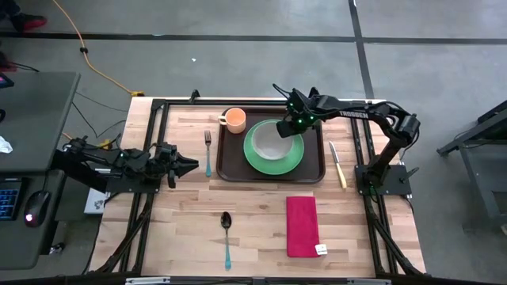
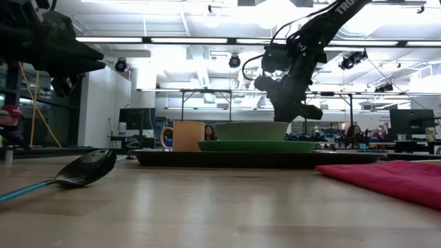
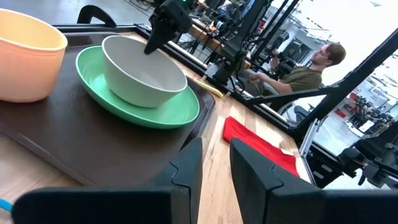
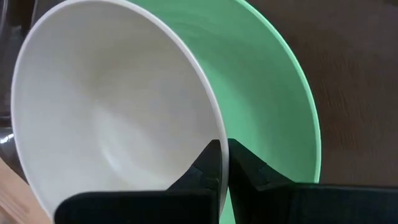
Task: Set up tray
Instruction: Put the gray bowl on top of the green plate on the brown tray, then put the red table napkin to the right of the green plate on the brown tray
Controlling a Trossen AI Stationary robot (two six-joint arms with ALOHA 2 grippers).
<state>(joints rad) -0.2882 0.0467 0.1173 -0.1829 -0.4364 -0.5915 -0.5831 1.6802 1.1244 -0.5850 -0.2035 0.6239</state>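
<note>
Two grippers | R gripper (image 1: 287,124) pinches bowl (image 1: 276,138) rim (on tray (image 1: 232,162)) | L gripper (image 1: 190,165) ajar, empty

fork (image 1: 208,151): lay near table's left edge
spoon (image 1: 226,237): lay near front edge
napkin (image 1: 302,226): red, front right
knife (image 1: 337,164): lay toward right edge

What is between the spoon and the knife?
The red napkin lies between the spoon and the knife, slightly nearer the front edge. The high view shows it.
</note>
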